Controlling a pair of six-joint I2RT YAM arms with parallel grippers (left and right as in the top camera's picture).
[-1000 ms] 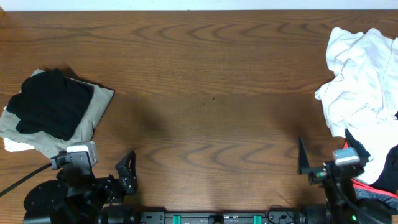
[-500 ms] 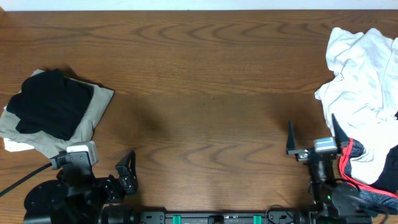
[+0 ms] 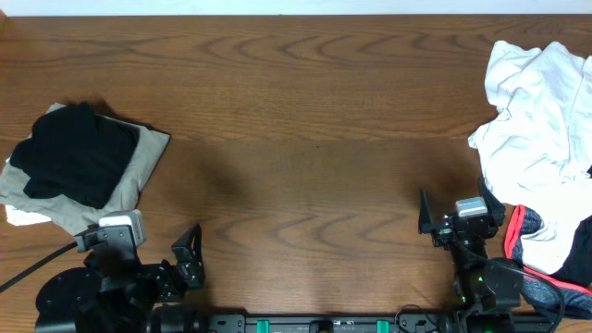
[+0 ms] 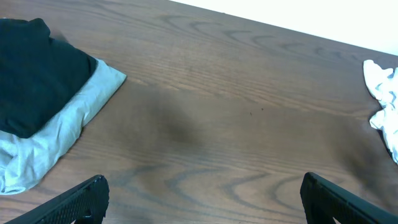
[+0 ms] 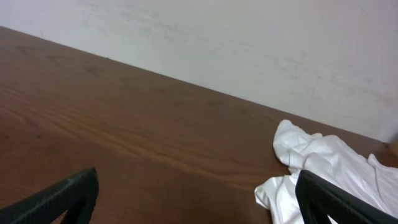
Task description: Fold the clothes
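Fingers [image 3: 424, 213] spread, clothes [image 3: 536, 111] off to sides

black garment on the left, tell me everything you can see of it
The black garment is soft, matte fabric folded into a rumpled, roughly rectangular bundle. It lies on top of a folded khaki garment near the left end of the table and covers most of it, with khaki showing along its right and near sides. No collar or logo shows. Nothing else touches it.
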